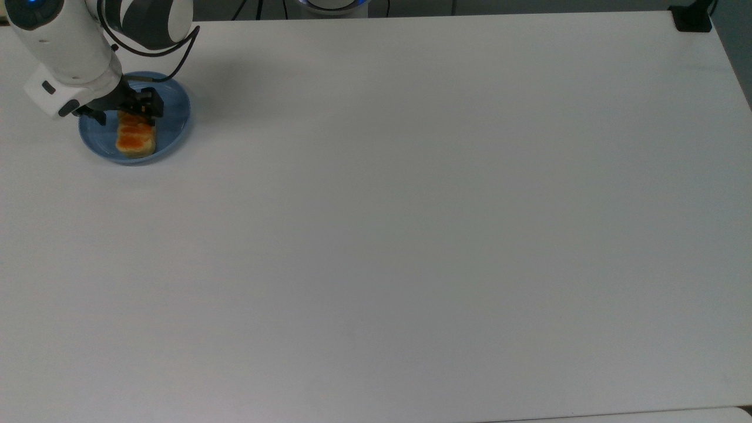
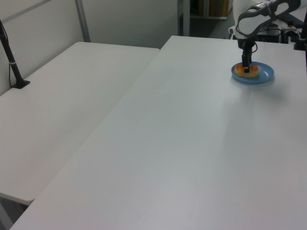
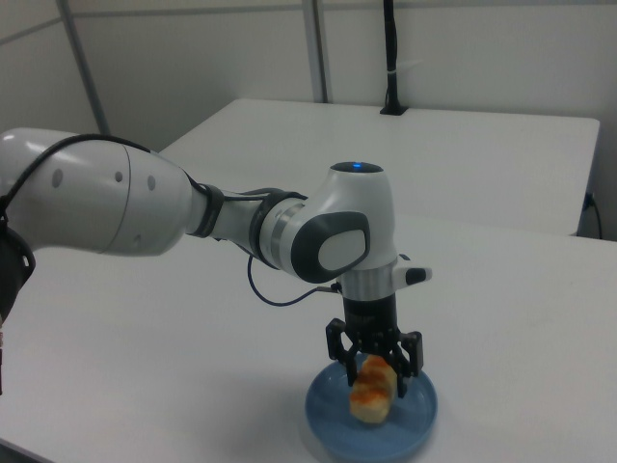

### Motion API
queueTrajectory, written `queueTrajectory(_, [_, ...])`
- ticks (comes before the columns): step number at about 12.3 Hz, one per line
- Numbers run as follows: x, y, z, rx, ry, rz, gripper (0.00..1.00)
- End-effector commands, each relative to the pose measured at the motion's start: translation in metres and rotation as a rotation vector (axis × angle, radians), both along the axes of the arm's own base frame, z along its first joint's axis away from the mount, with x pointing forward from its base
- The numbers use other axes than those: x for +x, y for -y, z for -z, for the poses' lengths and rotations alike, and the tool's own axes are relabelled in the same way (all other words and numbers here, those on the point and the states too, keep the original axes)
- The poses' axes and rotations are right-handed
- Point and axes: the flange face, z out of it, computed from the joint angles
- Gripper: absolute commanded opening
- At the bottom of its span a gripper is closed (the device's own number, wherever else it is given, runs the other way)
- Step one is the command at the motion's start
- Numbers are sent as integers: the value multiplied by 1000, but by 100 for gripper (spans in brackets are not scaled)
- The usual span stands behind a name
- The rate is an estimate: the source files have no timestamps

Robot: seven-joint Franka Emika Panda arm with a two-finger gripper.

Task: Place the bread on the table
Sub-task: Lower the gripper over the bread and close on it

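- Top view: the bread (image 1: 136, 136) lies on the blue plate (image 1: 174, 115) at the counter's (image 1: 411, 235) 10 o'clock corner, long axis running 12 to 6. The end effector (image 1: 127, 110) sits over the loaf's 12 o'clock end, fingers apart, one on each long side.
- Left view: the end effector (image 2: 246, 70) points straight down onto the bread (image 2: 246, 72); finger spacing cannot be judged here.
- Right view: the end effector (image 3: 375, 372) straddles the bread's (image 3: 372, 392) upper end, not yet clamped; the loaf rests on the plate (image 3: 416, 424). Judgement: closing comes next.
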Motion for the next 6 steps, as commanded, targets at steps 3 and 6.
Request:
queueTrajectory(3, [2, -13, 6, -6, 8, -35, 54])
queueTrajectory(6, [1, -14, -17, -12, 15, -26, 47])
